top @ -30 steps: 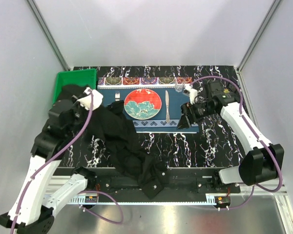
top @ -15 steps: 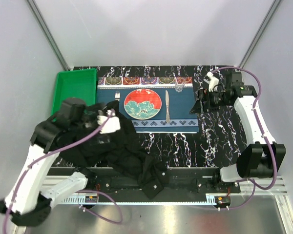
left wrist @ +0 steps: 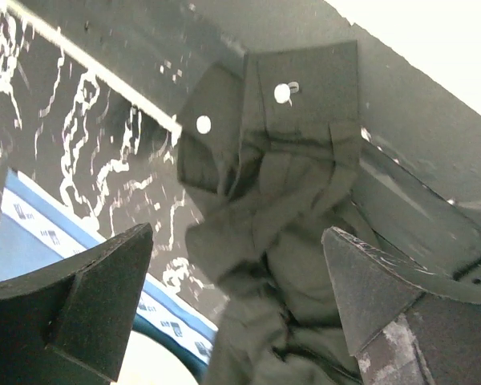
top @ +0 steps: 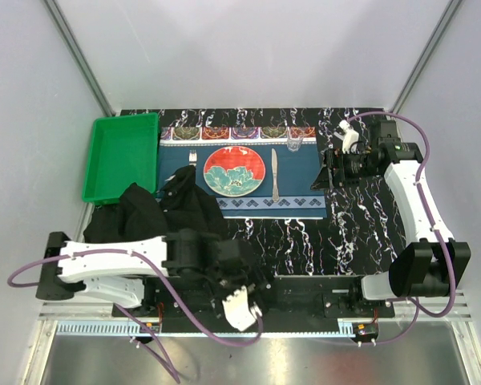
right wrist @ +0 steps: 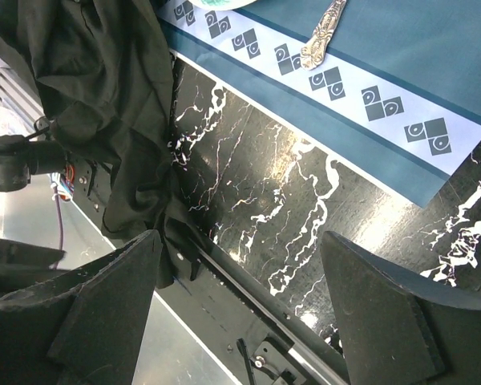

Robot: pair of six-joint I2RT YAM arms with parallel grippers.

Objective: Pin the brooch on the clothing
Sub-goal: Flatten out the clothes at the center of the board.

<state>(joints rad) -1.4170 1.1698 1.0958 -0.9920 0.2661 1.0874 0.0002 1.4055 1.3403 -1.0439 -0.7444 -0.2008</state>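
Hovering at the near edge of the black white-veined marble surface (top: 305, 241), the left pincer (left wrist: 236, 233) stands wide open with nothing in its grasp. Its wrist view shows a cuff with two small white buttons (left wrist: 282, 93) lying in the gap between the fingers, which do not touch it. The cuff belongs to the large black button-up shirt (top: 184, 210), which lies crumpled on the left near part of the surface, one end spilling over the near edge. The right pincer (right wrist: 240, 237) also gapes wide and empty, above the right end of the blue patterned placemat (top: 302, 175), well apart from the shirt. The small golden brooch cannot be found in any view; it may be hidden in the folds or lie out of sight.

The likely trouble is twofold. A grasp on the overhanging cuff could drag the bunched shirt off the edge. With the cloth so rumpled, a pin could also catch several layers at once.
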